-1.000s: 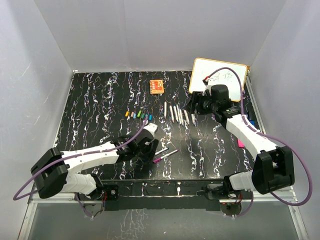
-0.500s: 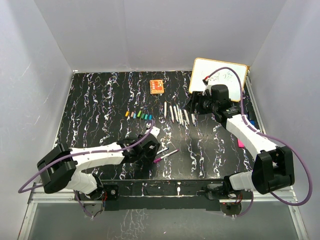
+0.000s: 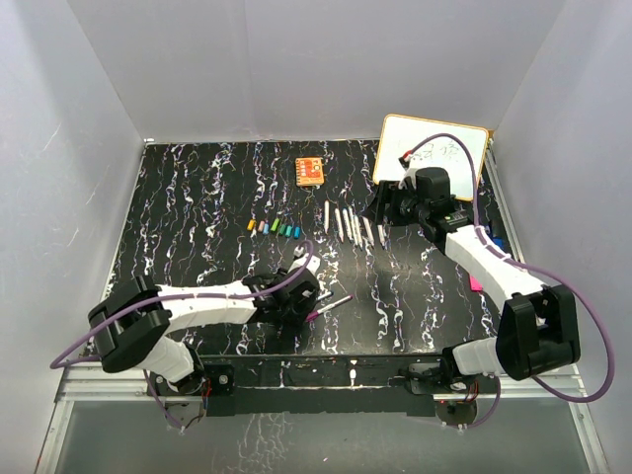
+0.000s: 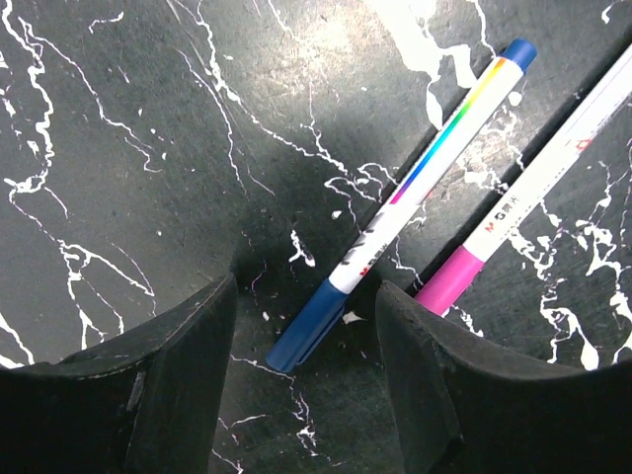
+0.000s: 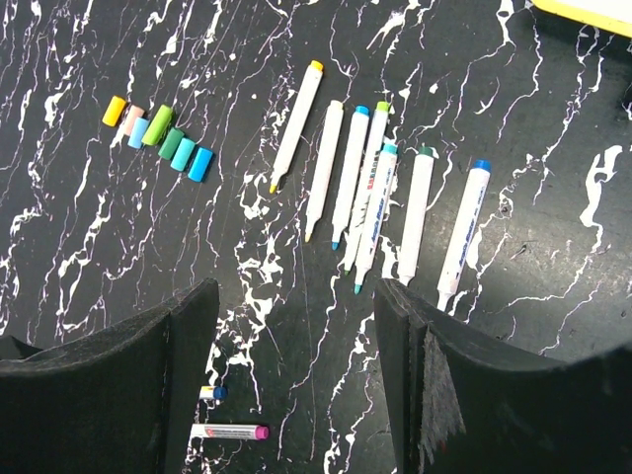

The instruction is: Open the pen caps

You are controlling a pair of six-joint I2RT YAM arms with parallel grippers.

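From above, the left gripper [image 3: 304, 298] is closing in on the two capped pens [image 3: 330, 301] lying low in the middle of the frame. A second ago it was sitting further left and up, clear of them; now its nose is right at their near ends, so I'd judge it is lining up for the next cap. The right gripper [image 3: 380, 212] is hanging at upper right over the row of bare pens [image 3: 351, 223], barely shifting, with the loose caps [image 3: 275, 228] lined up left of that row, so most of the job looks done. The left wrist camera is showing what the overhead one cannot: the jaws are spread wide and holding nothing, the blue cap [image 4: 306, 334] is lying between them without touching either, and the magenta cap [image 4: 449, 282] of the second pen is just beside the right-hand jaw. The right wrist camera is showing its own jaws parted and empty above the marbled table [image 5: 553, 296], and it is making plain that every barrel in the upper row is already uncapped.
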